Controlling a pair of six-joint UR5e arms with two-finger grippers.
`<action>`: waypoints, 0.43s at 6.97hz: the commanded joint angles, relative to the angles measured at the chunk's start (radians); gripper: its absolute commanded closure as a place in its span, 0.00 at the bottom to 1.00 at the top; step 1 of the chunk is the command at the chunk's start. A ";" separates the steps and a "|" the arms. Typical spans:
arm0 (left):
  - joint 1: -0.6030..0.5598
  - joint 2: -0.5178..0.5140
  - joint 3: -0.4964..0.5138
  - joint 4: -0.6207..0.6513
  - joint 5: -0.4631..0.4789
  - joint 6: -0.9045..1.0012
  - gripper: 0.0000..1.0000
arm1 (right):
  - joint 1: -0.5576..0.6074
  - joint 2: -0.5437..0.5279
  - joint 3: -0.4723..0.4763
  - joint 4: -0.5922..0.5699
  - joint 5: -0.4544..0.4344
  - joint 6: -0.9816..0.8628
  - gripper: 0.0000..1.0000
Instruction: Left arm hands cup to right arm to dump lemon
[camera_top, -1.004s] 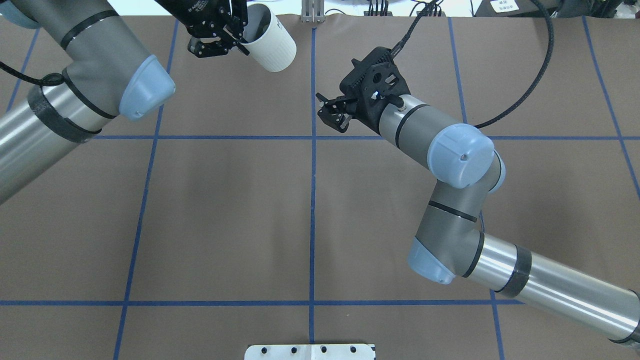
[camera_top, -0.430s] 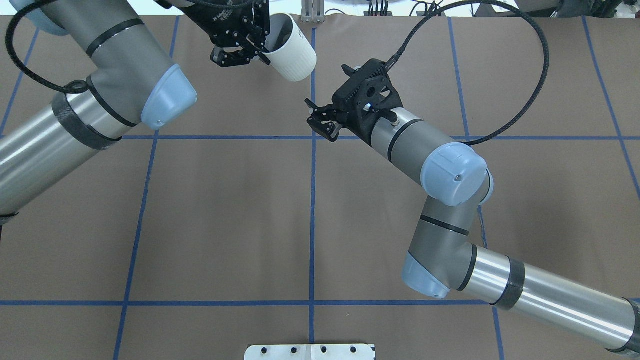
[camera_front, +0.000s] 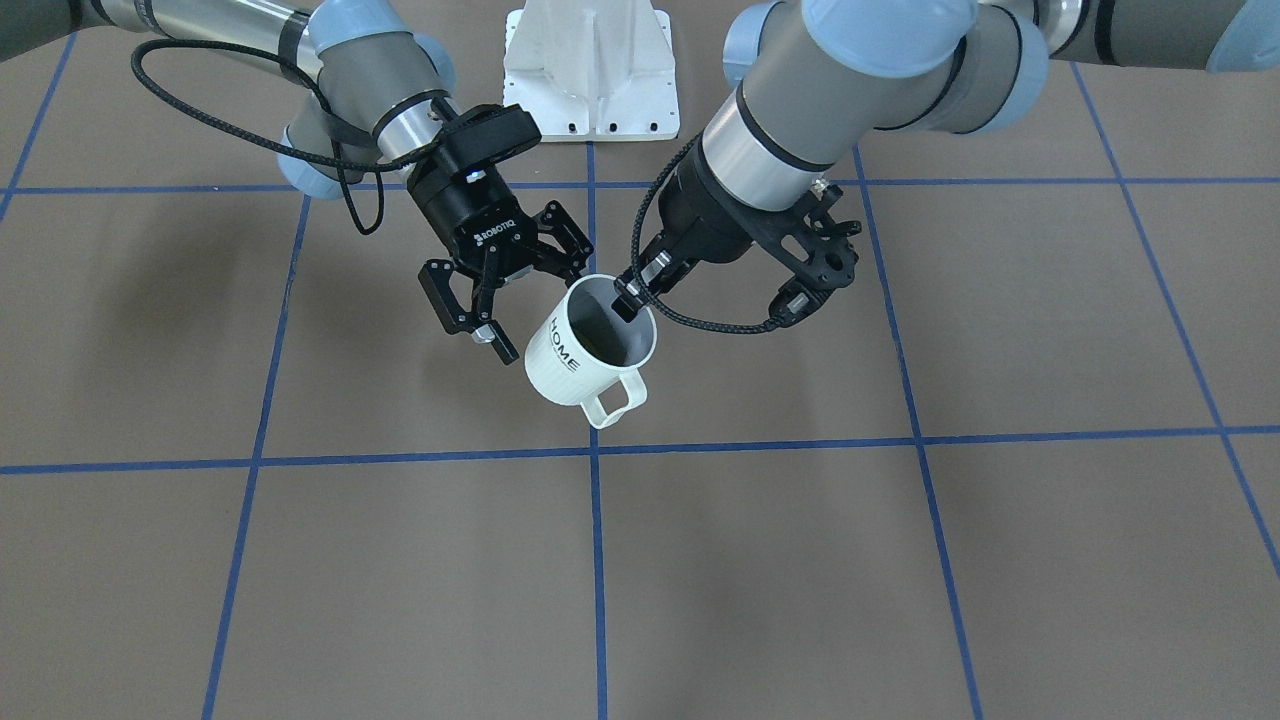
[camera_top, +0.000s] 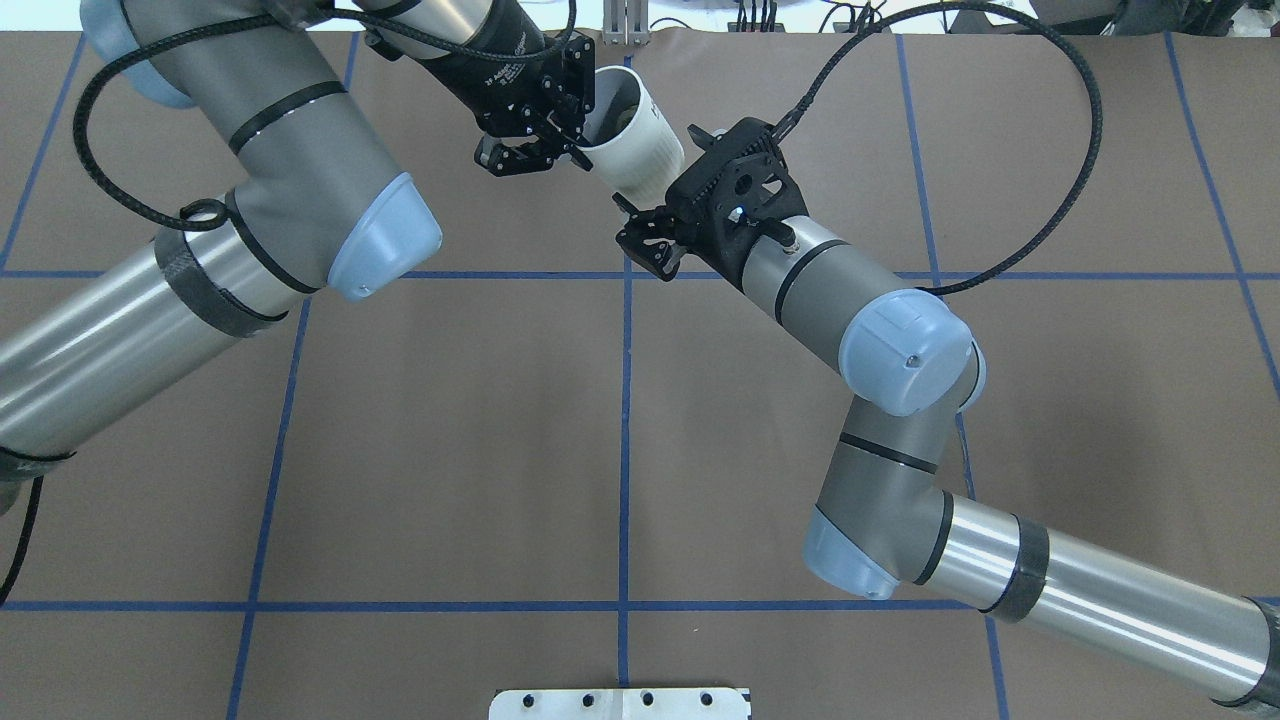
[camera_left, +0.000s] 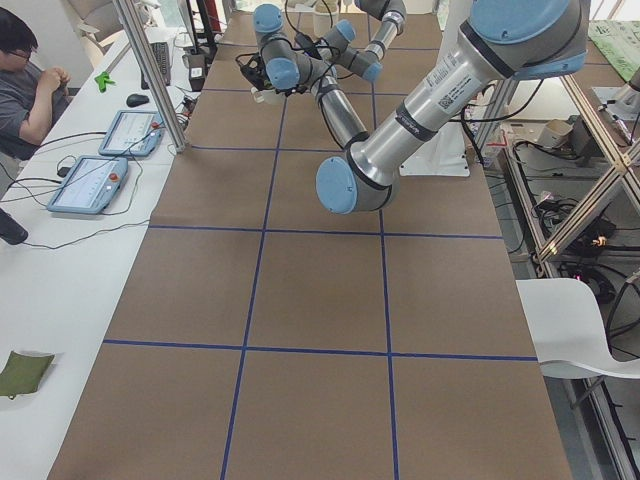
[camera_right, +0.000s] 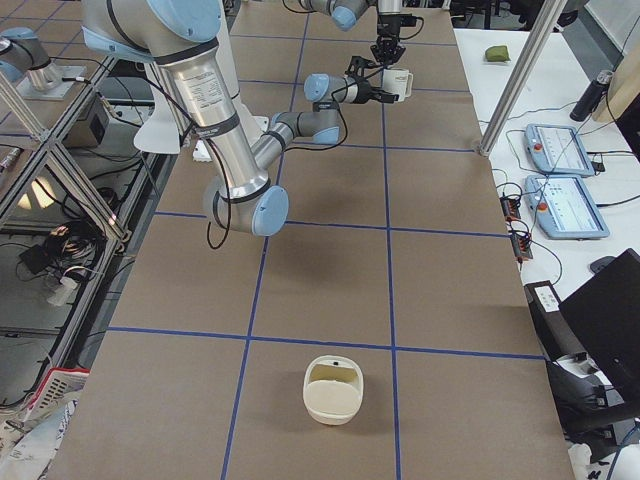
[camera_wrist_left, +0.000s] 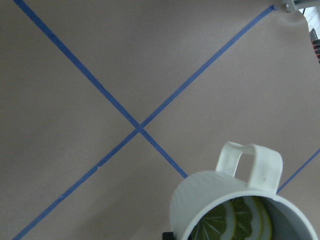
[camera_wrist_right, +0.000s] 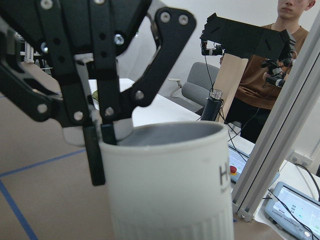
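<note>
The left gripper (camera_front: 627, 300) has its jaws clenched on the rim of the cup (camera_front: 565, 362), one finger inside and one outside. It holds the cup tilted above the surface (camera_front: 900, 550). The lemon (camera_wrist_left: 235, 221) lies inside the cup. The right gripper (camera_top: 635, 235) has its jaws spread wide, close beside the cup's wall and grasping nothing.

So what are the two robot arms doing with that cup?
The left gripper is pinching the rim of the cup and holding it up above the table, with the lemon inside. The right gripper is open right beside the cup but has not gripped it yet.
</note>
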 joint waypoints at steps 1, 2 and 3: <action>0.018 -0.017 -0.001 -0.001 0.000 -0.011 1.00 | -0.009 -0.001 0.000 -0.002 -0.022 -0.001 0.01; 0.024 -0.020 -0.001 -0.001 0.000 -0.012 1.00 | -0.009 -0.001 0.000 0.000 -0.022 -0.001 0.01; 0.029 -0.018 -0.001 -0.001 0.000 -0.012 1.00 | -0.009 -0.001 -0.002 0.000 -0.022 -0.001 0.01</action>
